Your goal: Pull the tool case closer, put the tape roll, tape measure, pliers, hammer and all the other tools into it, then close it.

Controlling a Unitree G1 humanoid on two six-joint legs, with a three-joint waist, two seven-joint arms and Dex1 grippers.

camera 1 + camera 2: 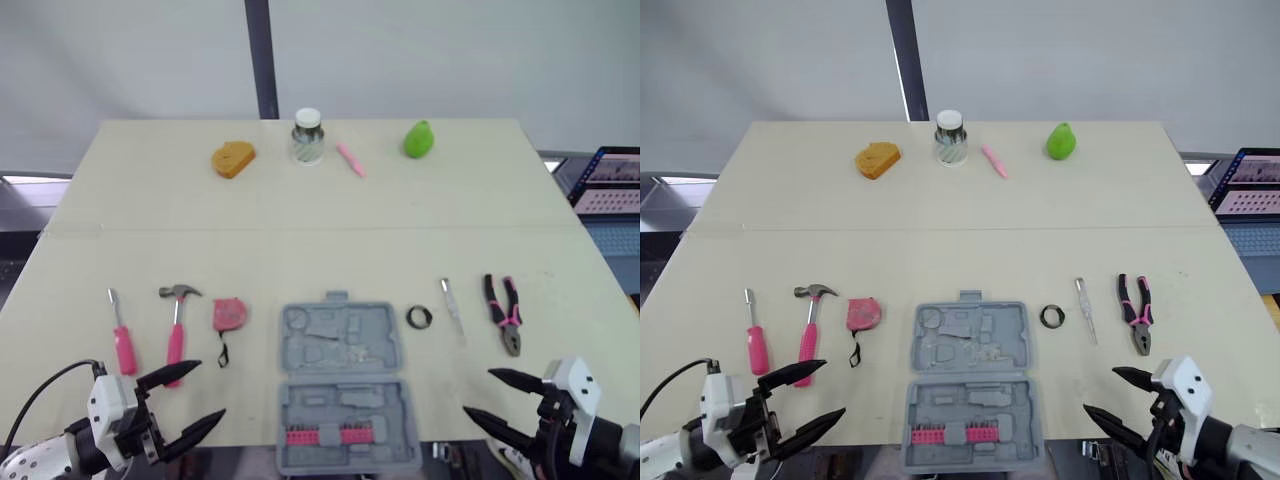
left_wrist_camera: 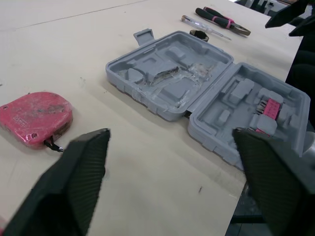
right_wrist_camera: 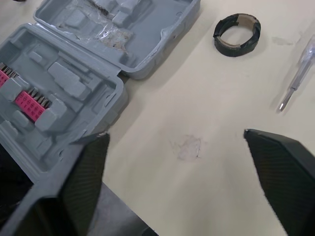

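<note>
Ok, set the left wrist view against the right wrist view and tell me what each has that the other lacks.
Left wrist view, not the right: the red tape measure and the pliers. Right wrist view, not the left: a faint scuff on the table. Both: the open tool case, the tape roll and the clear-handled screwdriver.

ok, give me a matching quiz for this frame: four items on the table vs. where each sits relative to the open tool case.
Things:
1. tape roll
2. pliers
3. tape measure
4. jar

Places:
A. far side of the table
B. rightmost of the front-row tools
C. just left of the tool case, beside the hammer
D. just right of the tool case

Pairs: 1-D, 2-B, 3-C, 4-A
</note>
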